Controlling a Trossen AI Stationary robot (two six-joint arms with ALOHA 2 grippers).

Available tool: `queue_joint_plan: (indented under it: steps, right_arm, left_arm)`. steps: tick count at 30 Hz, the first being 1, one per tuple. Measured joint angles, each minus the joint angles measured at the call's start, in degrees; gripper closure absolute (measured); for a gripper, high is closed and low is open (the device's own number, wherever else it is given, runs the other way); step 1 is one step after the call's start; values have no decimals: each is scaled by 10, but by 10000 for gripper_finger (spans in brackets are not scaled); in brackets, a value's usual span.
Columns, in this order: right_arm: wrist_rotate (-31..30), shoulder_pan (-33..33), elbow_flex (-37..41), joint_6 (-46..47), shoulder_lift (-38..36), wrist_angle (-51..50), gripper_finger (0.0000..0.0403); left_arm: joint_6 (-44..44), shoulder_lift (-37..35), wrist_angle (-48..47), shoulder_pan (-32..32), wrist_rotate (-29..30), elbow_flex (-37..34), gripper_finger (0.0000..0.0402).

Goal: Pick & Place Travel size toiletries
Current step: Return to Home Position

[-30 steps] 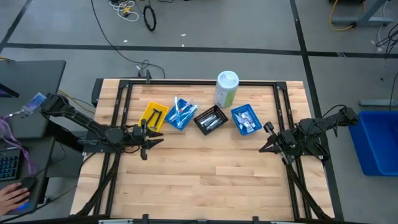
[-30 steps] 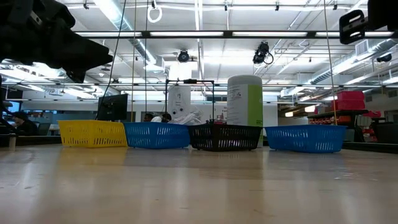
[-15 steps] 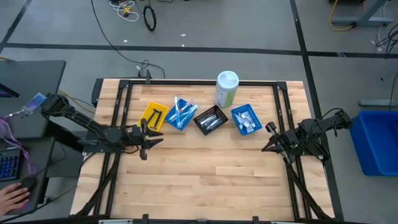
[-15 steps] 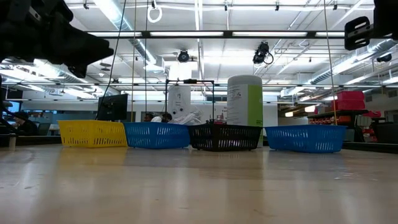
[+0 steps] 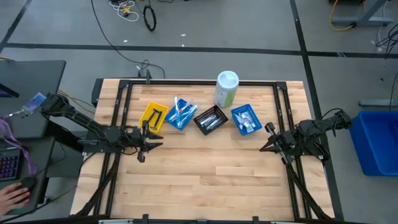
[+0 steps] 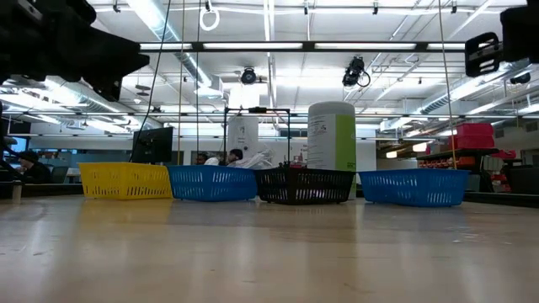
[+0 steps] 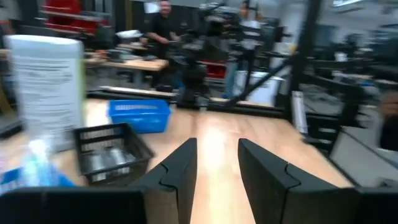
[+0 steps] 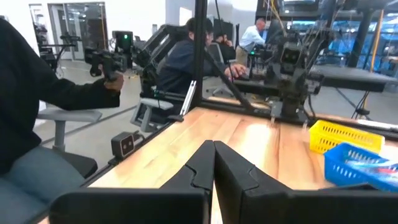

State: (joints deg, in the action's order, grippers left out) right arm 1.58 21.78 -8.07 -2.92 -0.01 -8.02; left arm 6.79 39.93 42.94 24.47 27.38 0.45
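wood surface [image 5: 205, 174]: toiletries [image 5: 180, 112] in baskets [image 5: 158, 111], likely light, slick; pinch mid-body. left fingers [image 7: 177, 177] slightly apart, right fingers [image 8: 202, 171] pressed together, both empty.

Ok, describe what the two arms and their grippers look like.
The left arm and the right arm are both dark and slender, built of jointed links. The left gripper and the right gripper each have two matte black, angular fingers. No markings are visible.

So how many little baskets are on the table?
4, in one row: yellow basket, first blue basket, black basket, second blue basket. None seems hidden.
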Motion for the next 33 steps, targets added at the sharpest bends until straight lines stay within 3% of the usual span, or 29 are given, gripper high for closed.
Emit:
queue_joint_plan:
  steps: [4, 8, 14, 20, 33]
  right_arm:
    - [5, 0, 38, 9, 0, 38, 389]
    - [6, 0, 76, 2, 0, 93, 389]
    - [6, 0, 75, -6, 0, 101, 389]
    - [6, 0, 75, 12, 0, 95, 389]
    - [6, 0, 75, 27, 0, 89, 389]
  left_arm:
    - [-1, 9, 0, 0, -53, 0, 276]
    - [-8, 17, 3, 0, -60, 0, 276]
    - [-41, 17, 28, 0, -48, 0, 276]
    - [-38, 17, 31, 0, -114, 0, 276]
    - [-46, 16, 30, 0, -111, 0, 276]
